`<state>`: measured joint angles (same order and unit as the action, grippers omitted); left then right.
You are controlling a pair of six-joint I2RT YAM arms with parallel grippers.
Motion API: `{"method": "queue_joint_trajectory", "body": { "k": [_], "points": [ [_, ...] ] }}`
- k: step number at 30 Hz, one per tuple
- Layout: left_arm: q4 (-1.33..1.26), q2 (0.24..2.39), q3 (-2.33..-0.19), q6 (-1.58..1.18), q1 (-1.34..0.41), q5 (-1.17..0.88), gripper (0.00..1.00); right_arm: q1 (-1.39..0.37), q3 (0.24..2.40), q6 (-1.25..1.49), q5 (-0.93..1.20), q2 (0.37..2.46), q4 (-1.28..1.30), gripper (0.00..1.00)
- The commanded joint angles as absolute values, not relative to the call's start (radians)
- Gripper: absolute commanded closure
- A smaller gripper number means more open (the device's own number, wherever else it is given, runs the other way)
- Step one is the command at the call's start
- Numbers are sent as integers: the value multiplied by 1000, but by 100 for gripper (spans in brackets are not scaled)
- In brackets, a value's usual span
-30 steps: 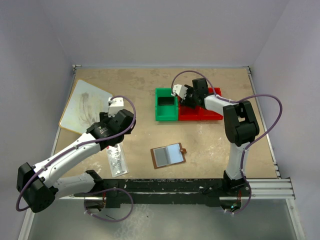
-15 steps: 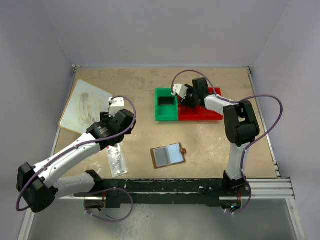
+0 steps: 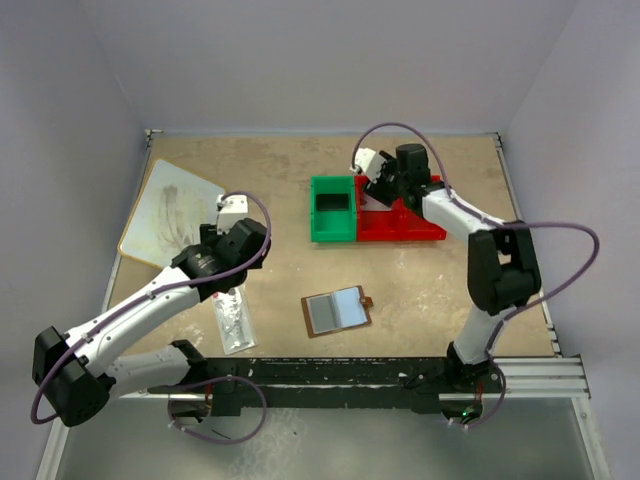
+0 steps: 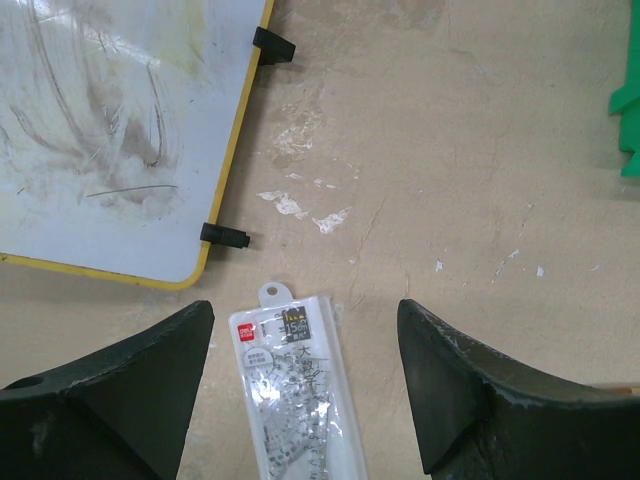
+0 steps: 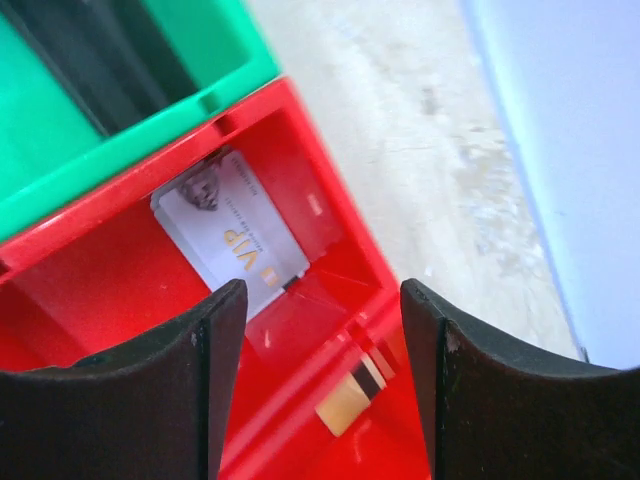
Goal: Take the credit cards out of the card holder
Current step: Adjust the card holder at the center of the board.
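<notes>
The card holder (image 3: 338, 311), a brown wallet, lies open on the table with its bluish-grey pockets up. The silvery grey credit card (image 5: 235, 235), marked VIP, lies flat in the red bin (image 5: 100, 290). The golden tan card (image 5: 352, 398) lies across the divider in the next red bin, seen blurred. My right gripper (image 5: 322, 340) hangs open and empty over the red bin (image 3: 412, 226); it also shows in the top view (image 3: 382, 188). My left gripper (image 4: 305, 360) is open and empty above the clear packet (image 4: 295, 390), left of the wallet in the top view (image 3: 222, 268).
A green bin (image 3: 332, 208) adjoins the red bin on its left. A yellow-edged whiteboard (image 3: 170, 210) lies at the far left. The clear ruler packet (image 3: 232, 320) lies near the front left. Grey walls close in three sides.
My right arm has risen and swung a little back and right over the red bin. The left arm, wallet and packet have not moved.
</notes>
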<state>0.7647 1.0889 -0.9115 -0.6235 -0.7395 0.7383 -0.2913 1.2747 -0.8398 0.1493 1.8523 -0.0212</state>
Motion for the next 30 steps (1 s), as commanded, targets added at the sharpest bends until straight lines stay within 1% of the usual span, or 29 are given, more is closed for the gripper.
{"method": "queue_joint_trajectory", "body": {
  "k": [1,3,4,6,7,10,12,13,15,17,19,20,24,27,30],
  "points": [
    [742,1043,-914,-620,-731,758,28,-287,1238,-597,183,1617,-181,34],
    [737,1020,-912,-620,-732,752,27,-287,1210,-362,180,1537,-237,34],
    [735,1010,-910,-621,-731,754,27,-286,1209,-250,174,1503,-236,31],
    [737,988,-907,-625,-731,768,27,-287,1209,-4,152,1433,-183,30],
    [739,979,-908,-630,-732,777,27,-286,1202,110,180,1407,-152,30],
    [748,953,-910,-644,-731,808,26,-287,1147,230,174,1328,-90,28],
    [755,936,-912,-655,-731,829,26,-287,1070,313,201,1267,-117,27],
    [758,929,-912,-658,-732,839,26,-287,1049,335,221,1238,-125,28],
    [764,913,-912,-666,-731,856,26,-308,991,382,216,1187,-123,36],
    [766,903,-911,-672,-730,870,26,-372,955,392,106,1150,-63,37],
    [770,901,-912,-678,-732,882,26,-487,937,407,-77,1127,17,37],
    [774,901,-913,-682,-732,889,26,-562,930,417,-119,1123,39,37],
    [789,911,-920,-694,-731,907,26,-759,918,531,-320,1144,175,37],
    [805,913,-926,-708,-731,925,26,-854,883,660,-376,1152,232,37],
    [810,908,-923,-722,-731,938,23,-939,835,771,-388,1164,228,37]
  ]
}}
